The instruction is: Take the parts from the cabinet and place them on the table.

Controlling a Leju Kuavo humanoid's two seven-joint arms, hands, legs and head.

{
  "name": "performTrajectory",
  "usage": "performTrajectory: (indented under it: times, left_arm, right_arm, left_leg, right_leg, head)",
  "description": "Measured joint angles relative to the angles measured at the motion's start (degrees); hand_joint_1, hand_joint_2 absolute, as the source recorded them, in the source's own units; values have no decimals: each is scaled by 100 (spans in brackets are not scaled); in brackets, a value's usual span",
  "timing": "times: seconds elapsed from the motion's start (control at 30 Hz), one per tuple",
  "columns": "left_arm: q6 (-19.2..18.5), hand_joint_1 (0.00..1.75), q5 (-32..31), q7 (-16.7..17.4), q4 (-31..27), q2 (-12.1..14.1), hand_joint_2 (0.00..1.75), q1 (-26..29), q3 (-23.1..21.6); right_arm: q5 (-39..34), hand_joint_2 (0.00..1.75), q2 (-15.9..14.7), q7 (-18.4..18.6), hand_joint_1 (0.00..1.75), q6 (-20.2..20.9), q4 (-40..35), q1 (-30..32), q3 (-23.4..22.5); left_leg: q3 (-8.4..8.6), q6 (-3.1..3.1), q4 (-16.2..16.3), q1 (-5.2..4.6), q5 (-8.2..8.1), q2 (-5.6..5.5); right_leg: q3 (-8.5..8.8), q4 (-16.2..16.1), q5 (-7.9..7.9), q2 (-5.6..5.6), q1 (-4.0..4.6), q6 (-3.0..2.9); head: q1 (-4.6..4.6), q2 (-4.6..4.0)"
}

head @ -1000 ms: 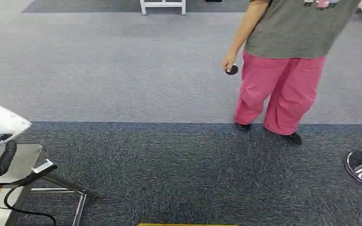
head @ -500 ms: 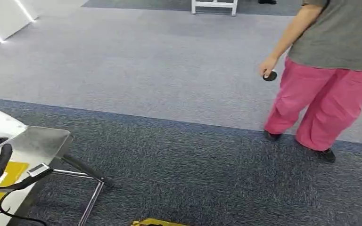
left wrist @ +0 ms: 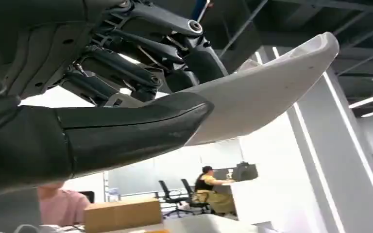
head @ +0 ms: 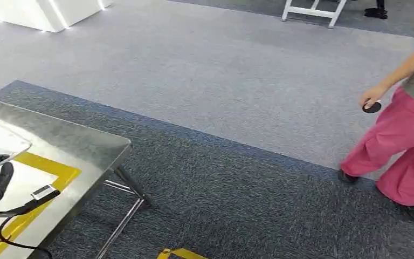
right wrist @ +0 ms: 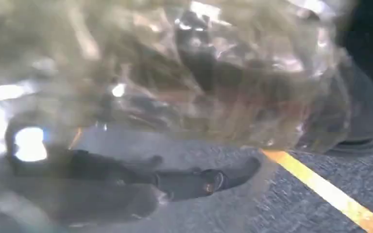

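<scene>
Two robot hands carry our load: the left robot hand (left wrist: 102, 121) grips a white curved part (left wrist: 267, 92) from beneath, thumb under it, while the right robot hand (right wrist: 141, 189) holds a crinkled clear bag (right wrist: 199, 73), contents blurred. Just ahead, the steel worktop (head: 81, 143) with yellow tape waits, presumably our drop spot. Beyond, a person (head: 404, 145) in pink trousers stands well apart on the carpet.

Steel counter (head: 81, 141) w/ yellow tape border (head: 51, 168) on its top, white sheet (head: 11, 189) inside the border. Counter stands on dark grey carpet (head: 237, 199); lighter grey carpet (head: 205, 70) beyond it. Yellow strip (head: 180, 253) on floor near counter's legs.
</scene>
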Motion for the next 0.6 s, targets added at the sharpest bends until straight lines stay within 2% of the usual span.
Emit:
performTrajectory:
  times: [0.03,0.07,0.1,0.2,0.3,0.33,0.37,0.4,0.43,0.47,0.5,0.53,0.57,0.6]
  left_arm:
    - [-4,175,0,0,0,-2,175,-1,0]
    - [-4,175,2,0,-2,-2,175,-1,-2]
    - [-6,175,2,0,0,-4,175,-1,-2]
    - [-6,175,2,0,0,-4,175,-1,-2]
    - [-9,175,2,4,0,-4,175,-7,-2]
    - [-22,175,9,9,0,0,175,-9,-2]
    - [-26,175,9,9,0,13,175,31,-2]
    - [-26,175,9,11,0,33,175,-7,4]
    - [-28,175,9,15,0,28,175,-29,-4]
    - [-33,175,7,17,0,17,175,-13,-9]
    - [-42,175,4,18,2,13,175,7,-17]
    - [-46,175,2,18,2,11,175,15,-20]
    - [-50,175,0,20,4,13,175,13,-17]
    - [-52,175,0,20,4,15,175,13,-15]
  right_arm:
    - [4,0,2,0,0,2,0,-4,-4]
    - [11,0,0,0,0,2,0,-6,-13]
    - [20,0,0,-2,0,2,2,-6,-17]
    - [20,0,0,-2,0,2,2,-6,-17]
    - [22,0,2,-2,0,2,2,-5,-20]
    - [42,0,2,-35,0,4,7,-1,-31]
    - [52,0,20,13,0,7,4,-17,-42]
    - [52,0,18,33,0,7,7,-12,-44]
    - [55,0,18,33,0,7,7,-2,-46]
    - [55,0,20,33,0,7,7,5,-46]
    - [55,0,20,33,0,7,7,16,-46]
    - [55,0,20,33,0,7,7,24,-46]
    - [57,0,20,33,0,9,7,25,-46]
    - [57,0,20,33,0,7,7,23,-48]
  left_leg:
    - [17,-8,1,2,-5,-83]
    - [33,-22,1,9,-13,-156]
    - [22,-38,6,16,-20,-211]
    - [22,-38,6,16,-20,-211]
    - [5,-64,35,-18,-28,-251]
    - [-46,-137,22,25,7,-364]
    - [-71,-239,39,61,-6,-461]
    - [-279,-296,469,27,-306,65]
    - [-482,-323,897,39,-521,194]
    - [-704,-346,1353,60,-706,253]
    - [-866,-367,1677,76,-788,268]
    - [-868,-383,1683,87,-715,271]
    - [-750,-390,1448,96,-515,284]
    - [-520,-389,1025,98,-265,323]
  right_leg:
    - [203,-505,321,48,-2,-18]
    - [432,-1029,592,181,-9,-43]
    - [558,-1334,628,547,-39,-65]
    - [558,-1334,628,547,-39,-65]
    - [592,-1410,601,626,-61,-72]
    - [665,-1467,586,526,-39,-76]
    - [727,-1566,643,254,-56,-190]
    - [752,-1593,640,125,-45,-233]
    - [754,-1592,628,36,-33,-249]
    - [756,-1591,613,-55,-26,-258]
    - [757,-1590,601,-149,-21,-259]
    - [767,-1589,591,-229,-20,-250]
    - [784,-1589,573,-316,-20,-241]
    - [811,-1589,555,-388,-21,-228]
  head:
    - [0,0]
    - [0,0]
    - [0,0]
    - [0,0]
    - [-2,0]
    - [-2,0]
    - [0,0]
    - [-66,0]
    - [-63,0]
    - [-68,0]
    - [-63,0]
    - [-70,0]
    - [-68,0]
    - [-66,0]
